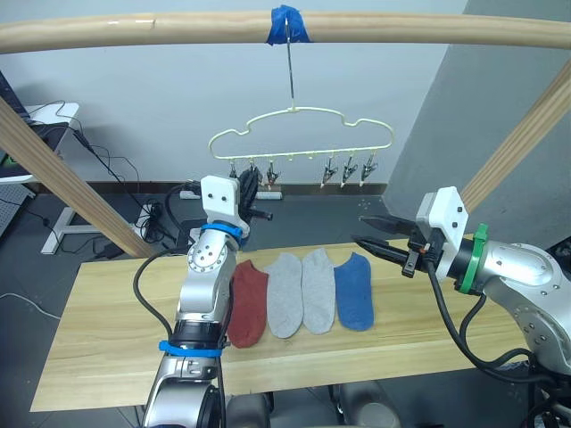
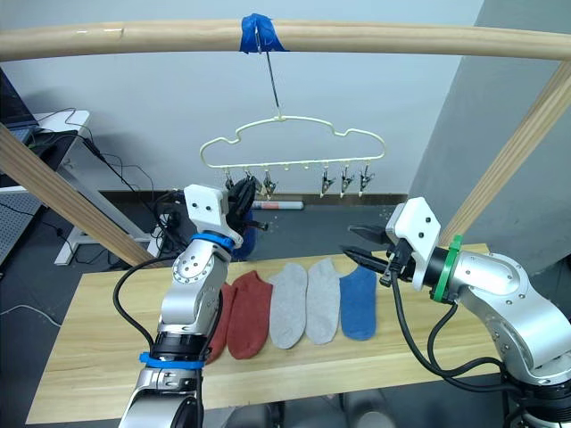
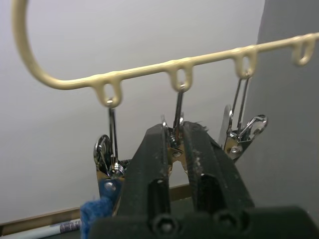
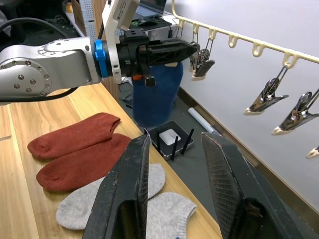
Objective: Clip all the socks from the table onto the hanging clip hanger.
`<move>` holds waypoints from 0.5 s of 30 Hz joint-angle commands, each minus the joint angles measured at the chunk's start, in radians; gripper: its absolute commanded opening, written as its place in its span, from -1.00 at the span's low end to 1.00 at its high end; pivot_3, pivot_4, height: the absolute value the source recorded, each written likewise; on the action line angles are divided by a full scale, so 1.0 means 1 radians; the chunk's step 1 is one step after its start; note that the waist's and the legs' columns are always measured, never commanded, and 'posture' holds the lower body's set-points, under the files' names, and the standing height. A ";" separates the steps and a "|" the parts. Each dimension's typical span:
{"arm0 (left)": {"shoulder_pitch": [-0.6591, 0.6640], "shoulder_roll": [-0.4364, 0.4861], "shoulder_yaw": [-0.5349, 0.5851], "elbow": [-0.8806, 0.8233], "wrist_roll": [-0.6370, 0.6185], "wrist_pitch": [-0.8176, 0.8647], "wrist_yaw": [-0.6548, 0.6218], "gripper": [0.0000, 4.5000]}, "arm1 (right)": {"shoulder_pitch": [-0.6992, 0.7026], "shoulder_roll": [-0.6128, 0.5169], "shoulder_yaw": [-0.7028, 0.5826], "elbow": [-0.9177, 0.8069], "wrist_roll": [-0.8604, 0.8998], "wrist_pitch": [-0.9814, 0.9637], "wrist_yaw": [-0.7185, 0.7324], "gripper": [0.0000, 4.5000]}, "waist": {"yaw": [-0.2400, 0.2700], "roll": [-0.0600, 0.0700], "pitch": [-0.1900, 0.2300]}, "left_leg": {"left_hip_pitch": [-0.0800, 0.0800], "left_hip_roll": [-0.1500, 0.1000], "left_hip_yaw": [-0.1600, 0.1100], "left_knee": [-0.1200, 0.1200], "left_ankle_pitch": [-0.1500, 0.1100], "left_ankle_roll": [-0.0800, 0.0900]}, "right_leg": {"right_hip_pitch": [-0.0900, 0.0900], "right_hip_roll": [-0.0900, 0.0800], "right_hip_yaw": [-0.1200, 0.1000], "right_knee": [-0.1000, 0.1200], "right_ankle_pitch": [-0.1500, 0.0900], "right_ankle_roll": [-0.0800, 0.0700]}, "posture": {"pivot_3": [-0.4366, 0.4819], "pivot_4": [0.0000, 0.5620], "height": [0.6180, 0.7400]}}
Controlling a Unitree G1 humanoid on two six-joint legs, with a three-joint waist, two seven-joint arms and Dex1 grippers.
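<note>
1. Bench [image 2: 89, 357]: two rust-red socks [image 2: 248, 314], two grey socks [image 2: 305, 303] and one blue sock [image 2: 359, 301] lie in a row.
2. Right hand [image 1: 376, 239] hovers above the blue sock's far end, fingers partly open, empty.
3. Left hand [image 2: 239, 198] is raised to the clip hanger [image 1: 303, 143], fingers pinched on a clip [image 3: 175, 137]; a second blue sock [image 4: 153, 94] hangs there, apparently clipped.

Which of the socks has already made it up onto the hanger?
One blue sock. It hangs from a clip at the left end of the clip hanger, by the left gripper. The other five lie flat on the table.
</note>
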 commanded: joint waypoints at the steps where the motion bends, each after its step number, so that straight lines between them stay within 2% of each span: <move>1: -0.010 0.007 0.006 -0.020 0.006 -0.024 -0.003 -1.00 | -0.001 -0.013 -0.020 -0.035 0.017 -0.005 -0.002 -0.24 | 0.000 0.000 0.000 | 0.000 0.000 0.000 0.000 0.000 0.000 | 0.000 0.000 0.000 0.000 0.000 0.000 | -0.61 -0.19 1.00; 6: 0.011 0.015 0.007 -0.041 0.005 -0.021 -0.003 -1.00 | 0.026 -0.016 0.004 -0.034 -0.013 -0.006 -0.017 -0.24 | 0.000 0.000 0.000 | 0.000 0.000 0.000 0.000 0.000 0.000 | 0.000 0.000 0.000 0.000 0.000 0.000 | -0.60 -0.18 1.00; 7: 0.016 0.018 0.008 -0.047 0.005 -0.018 -0.004 -1.00 | 0.033 -0.010 0.017 -0.022 -0.041 0.001 -0.047 -0.17 | 0.000 0.000 0.000 | 0.000 0.000 0.000 0.000 0.000 0.000 | 0.000 0.000 0.000 0.000 0.000 0.000 | -0.60 -0.18 1.00; 9: 0.025 0.025 0.009 -0.062 0.005 -0.008 -0.005 -1.00 | 0.056 0.000 0.055 0.004 -0.100 0.015 -0.104 0.02 | 0.000 0.000 0.000 | 0.000 0.000 0.000 0.000 0.000 0.000 | 0.000 0.000 0.000 0.000 0.000 0.000 | -0.59 -0.18 1.00; 12: 0.036 0.039 0.006 -0.090 -0.002 0.013 -0.015 -1.00 | 0.104 0.027 0.117 0.039 -0.189 0.017 -0.184 0.47 | 0.001 0.000 0.000 | 0.000 0.001 0.000 0.000 0.000 0.000 | 0.000 0.000 0.000 0.000 0.000 0.000 | -0.58 -0.17 1.00; 15: 0.047 0.056 -0.003 -0.121 -0.011 0.038 -0.040 -1.00 | 0.129 0.142 0.188 0.133 -0.298 0.027 -0.341 0.88 | -0.001 0.000 0.000 | 0.000 0.001 0.000 0.000 0.000 0.000 | -0.001 0.000 0.001 0.000 0.000 0.000 | -0.57 -0.16 1.00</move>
